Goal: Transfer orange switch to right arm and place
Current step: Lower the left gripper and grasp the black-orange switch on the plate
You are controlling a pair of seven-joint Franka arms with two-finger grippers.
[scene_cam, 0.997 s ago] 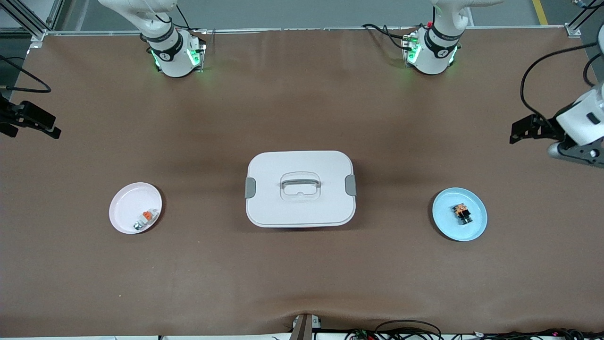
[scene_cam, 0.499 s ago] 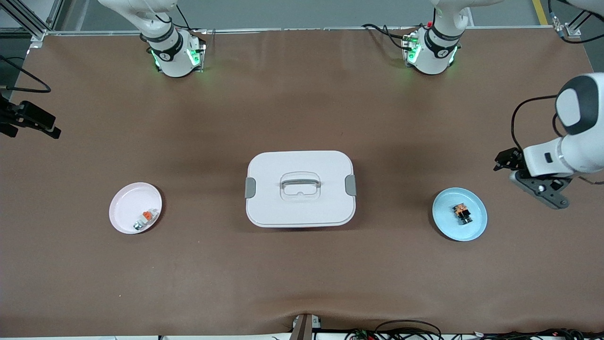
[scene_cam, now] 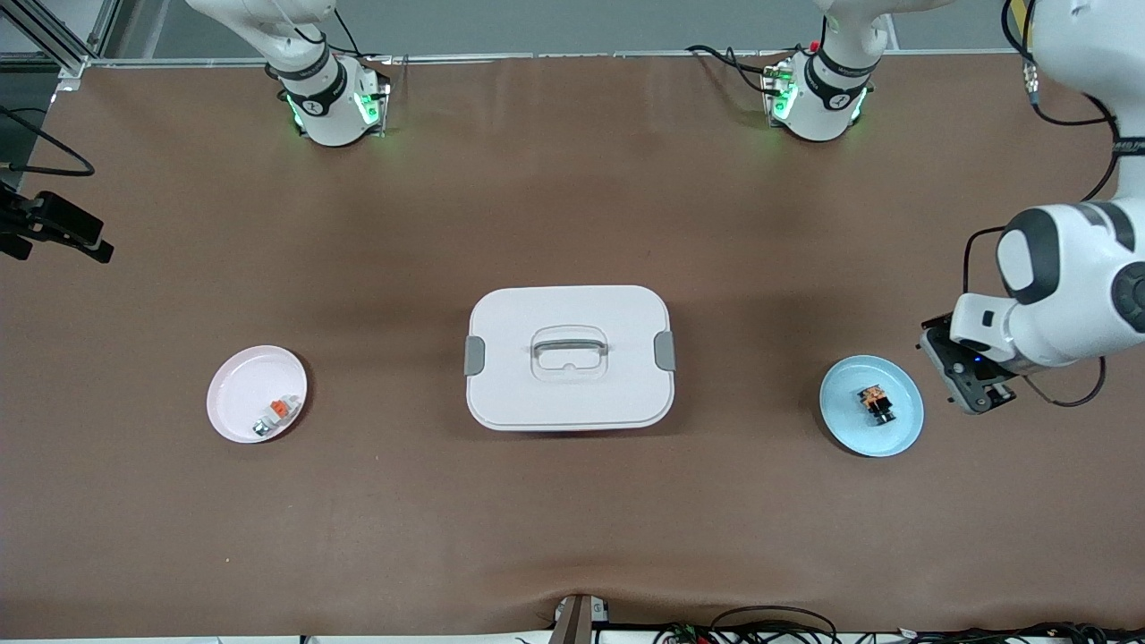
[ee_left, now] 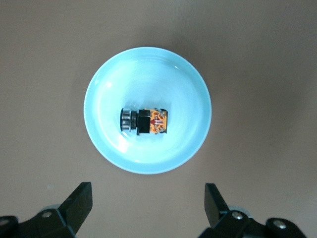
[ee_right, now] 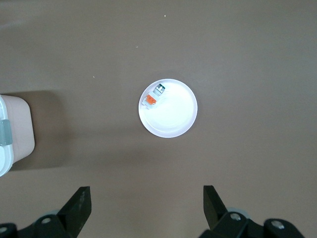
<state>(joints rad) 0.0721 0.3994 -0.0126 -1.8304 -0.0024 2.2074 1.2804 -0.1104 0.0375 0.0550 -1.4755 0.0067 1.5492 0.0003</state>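
While the tiny black-bodied orange switch [ee_left: 144,122] lies untouched on the round pale-blue plate [ee_left: 101,84], nothing is transferred. Beside that plate, the left gripper [ee_left: 147,204] hangs wide open, empty. Well apart from the plate, the right gripper [ee_right: 146,203] waits, open and empty.

High front camera facing both bases, each wrist camera looking straight down on 1 plate

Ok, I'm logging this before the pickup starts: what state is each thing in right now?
orange switch: on its side in the blue plate, not gripped.
left gripper: open, beside the blue plate.
right gripper: open, empty, waiting.
white box: lid on.
whitish-grey part: in the pink plate.
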